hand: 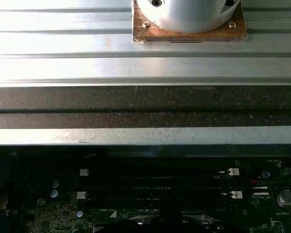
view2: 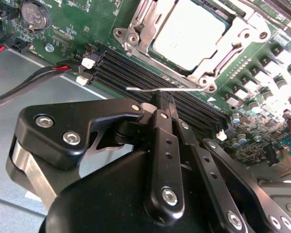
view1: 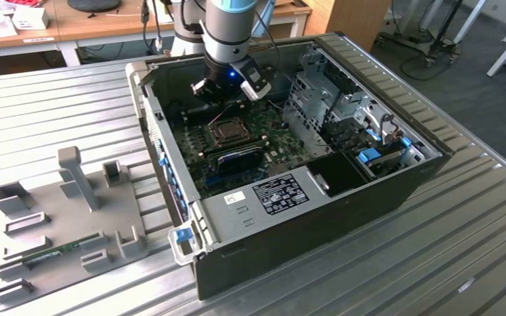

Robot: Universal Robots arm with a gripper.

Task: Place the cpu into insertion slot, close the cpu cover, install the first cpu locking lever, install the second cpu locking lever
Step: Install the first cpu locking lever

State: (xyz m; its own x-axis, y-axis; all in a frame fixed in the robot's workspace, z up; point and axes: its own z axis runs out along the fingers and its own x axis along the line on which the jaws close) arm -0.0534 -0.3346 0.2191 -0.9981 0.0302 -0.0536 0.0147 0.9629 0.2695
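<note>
- Second wrist view: the cpu (view2: 191, 34) sits in the insertion slot (view2: 128, 36), with the cpu cover (view2: 144, 19) lowered over it.
- Beside the socket, the end effector (view2: 164, 99) is pinched closed next to a thin locking lever (view2: 140, 89), which looks not yet latched.

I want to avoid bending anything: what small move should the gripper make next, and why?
Probably push the locking lever toward the cpu cover. The cpu sits under the closed cover, while the lever juts over the memory slots, right at the shut gripper.
</note>
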